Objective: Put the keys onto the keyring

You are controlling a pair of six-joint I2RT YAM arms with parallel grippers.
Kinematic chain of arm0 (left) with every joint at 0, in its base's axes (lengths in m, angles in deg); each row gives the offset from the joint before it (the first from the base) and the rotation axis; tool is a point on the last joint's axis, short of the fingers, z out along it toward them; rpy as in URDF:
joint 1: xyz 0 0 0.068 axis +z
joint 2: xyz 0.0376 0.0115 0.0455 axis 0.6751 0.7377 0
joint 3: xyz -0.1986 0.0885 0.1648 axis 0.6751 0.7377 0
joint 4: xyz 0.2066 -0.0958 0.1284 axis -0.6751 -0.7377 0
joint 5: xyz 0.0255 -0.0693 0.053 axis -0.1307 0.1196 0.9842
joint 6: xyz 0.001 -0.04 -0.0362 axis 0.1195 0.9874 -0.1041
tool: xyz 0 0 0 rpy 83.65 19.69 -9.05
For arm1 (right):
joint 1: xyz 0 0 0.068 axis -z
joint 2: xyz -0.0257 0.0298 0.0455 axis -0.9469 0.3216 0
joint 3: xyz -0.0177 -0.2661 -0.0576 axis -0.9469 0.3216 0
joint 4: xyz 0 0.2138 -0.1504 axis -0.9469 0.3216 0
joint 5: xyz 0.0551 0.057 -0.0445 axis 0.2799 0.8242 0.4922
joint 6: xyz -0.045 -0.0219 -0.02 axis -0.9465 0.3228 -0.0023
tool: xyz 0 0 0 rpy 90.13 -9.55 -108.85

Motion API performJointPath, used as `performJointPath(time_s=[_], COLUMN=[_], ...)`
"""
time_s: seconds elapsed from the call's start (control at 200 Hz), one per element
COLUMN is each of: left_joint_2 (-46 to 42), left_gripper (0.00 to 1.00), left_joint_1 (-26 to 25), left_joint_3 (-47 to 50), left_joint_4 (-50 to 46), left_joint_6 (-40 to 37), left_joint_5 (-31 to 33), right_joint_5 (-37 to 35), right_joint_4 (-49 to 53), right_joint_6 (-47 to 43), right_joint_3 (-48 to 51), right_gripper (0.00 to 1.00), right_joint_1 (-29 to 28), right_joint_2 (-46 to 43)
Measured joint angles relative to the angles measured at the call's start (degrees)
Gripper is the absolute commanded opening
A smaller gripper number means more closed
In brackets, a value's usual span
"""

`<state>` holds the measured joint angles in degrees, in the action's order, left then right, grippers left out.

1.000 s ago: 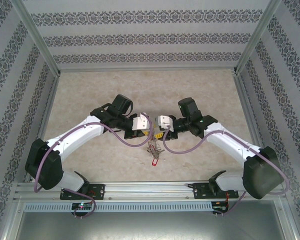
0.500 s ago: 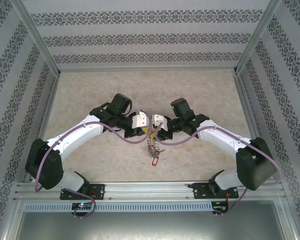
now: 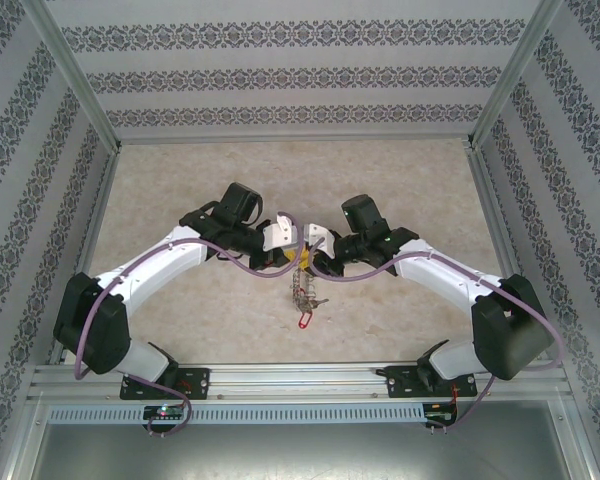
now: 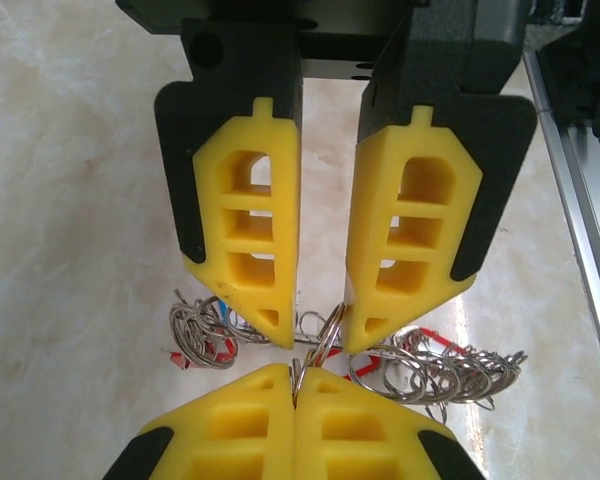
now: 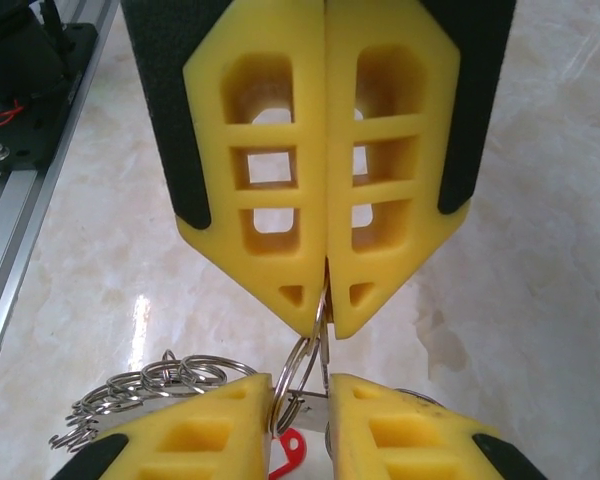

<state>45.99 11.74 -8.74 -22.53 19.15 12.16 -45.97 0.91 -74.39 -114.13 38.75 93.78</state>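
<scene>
pinching the keyring [image 5: 298, 362] by its top rim, the left hand [image 5: 326, 322] has both yellow pads pressed together on the wire. the right hand [image 4: 322, 338] faces it, pads apart, one on each side of the keyring. small silver rings [image 5: 170, 378] and a red tag [image 5: 288, 450] fan out beside and below the keyring, over the marbled counter [image 3: 180, 190]. single keys cannot be made out.

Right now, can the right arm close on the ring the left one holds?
Probably yes. The right gripper has its jaws open around the ring, which the left gripper pinches with shut jaws, and nothing else sits in the gap.
</scene>
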Motion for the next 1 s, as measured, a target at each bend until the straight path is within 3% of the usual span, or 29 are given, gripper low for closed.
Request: performJointPath(time_s=[0.11, 0.22, 0.445, 0.769, 0.999], left_joint_2=[0.4, 0.8, 1.0, -0.2, -0.4], left_gripper=[0.0, 0.0, 0.0, 0.0, 0.0], left_joint_1=[0.2, 0.6, 1.2, 3.6, 4.2], left_joint_3=[-0.7, -1.0, -1.1, 0.1, 2.0], left_joint_4=[0.0, -0.2, -0.2, 3.1, 7.4], left_joint_6=[0.5, 1.0, 1.4, 2.3, 6.1], left_joint_5=[-0.1, -0.2, -0.7, -3.1, -4.7], right_joint_5=[-0.3, -1.2, -0.9, 7.9, 9.5], right_joint_4=[-0.9, -1.4, -2.3, -21.5, -30.6], right_joint_6=[1.2, 2.1, 3.0, 16.5, 24.8], right_joint_3=[0.0, 0.0, 0.3, 7.0, 9.5], right_gripper=[0.17, 0.0, 0.0, 0.0, 0.0], right_joint_1=[0.0, 0.0, 0.5, 5.4, 6.5], right_joint_2=[0.0, 0.0, 0.0, -1.9, -1.9])
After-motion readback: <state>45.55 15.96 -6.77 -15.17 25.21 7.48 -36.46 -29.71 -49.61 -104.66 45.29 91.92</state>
